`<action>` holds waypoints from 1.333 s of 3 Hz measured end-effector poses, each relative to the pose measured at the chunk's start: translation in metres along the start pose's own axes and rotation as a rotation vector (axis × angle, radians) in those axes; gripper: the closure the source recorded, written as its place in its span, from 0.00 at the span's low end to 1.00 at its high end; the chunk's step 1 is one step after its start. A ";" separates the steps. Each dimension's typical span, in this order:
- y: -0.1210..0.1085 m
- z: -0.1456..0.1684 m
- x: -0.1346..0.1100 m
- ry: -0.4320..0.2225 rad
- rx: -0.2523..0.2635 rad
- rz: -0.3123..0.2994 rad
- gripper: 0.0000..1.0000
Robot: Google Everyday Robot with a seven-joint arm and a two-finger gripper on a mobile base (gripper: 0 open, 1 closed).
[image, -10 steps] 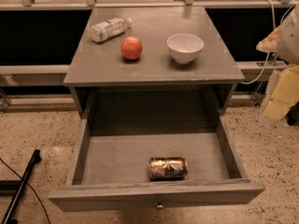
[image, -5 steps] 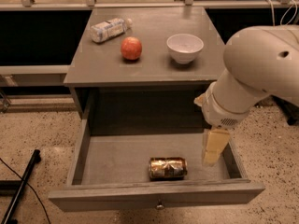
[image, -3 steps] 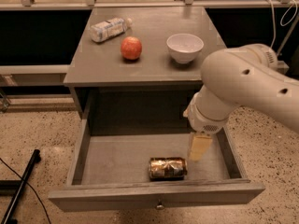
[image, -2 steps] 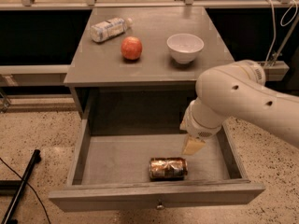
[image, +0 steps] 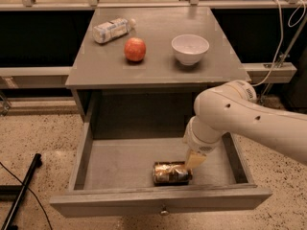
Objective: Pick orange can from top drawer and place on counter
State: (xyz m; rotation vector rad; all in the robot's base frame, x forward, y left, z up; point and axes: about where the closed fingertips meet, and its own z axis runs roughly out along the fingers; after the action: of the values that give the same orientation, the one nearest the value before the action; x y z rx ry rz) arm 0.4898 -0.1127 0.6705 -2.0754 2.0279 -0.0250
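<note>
The orange can [image: 170, 173] lies on its side near the front of the open top drawer [image: 120, 164]. My gripper [image: 194, 162] hangs from the big white arm inside the drawer, with its cream fingertips at the can's right end. The counter [image: 158, 68] is the grey cabinet top behind and above the drawer.
On the counter stand a clear plastic bottle [image: 112, 29] lying at the back left, a red apple [image: 135, 49] and a white bowl [image: 190, 49]. The drawer's front panel carries a small knob [image: 164, 211]. A black bar [image: 21, 190] lies on the speckled floor at the left.
The white arm has swung in from the right, down into the drawer and leftward; its gripper now reaches the can's right end. The can has not moved.
</note>
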 end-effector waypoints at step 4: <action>0.049 0.069 -0.038 -0.125 -0.197 -0.105 0.44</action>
State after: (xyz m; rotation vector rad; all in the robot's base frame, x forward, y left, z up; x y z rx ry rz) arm 0.4527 -0.0645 0.6007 -2.2367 1.9137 0.2902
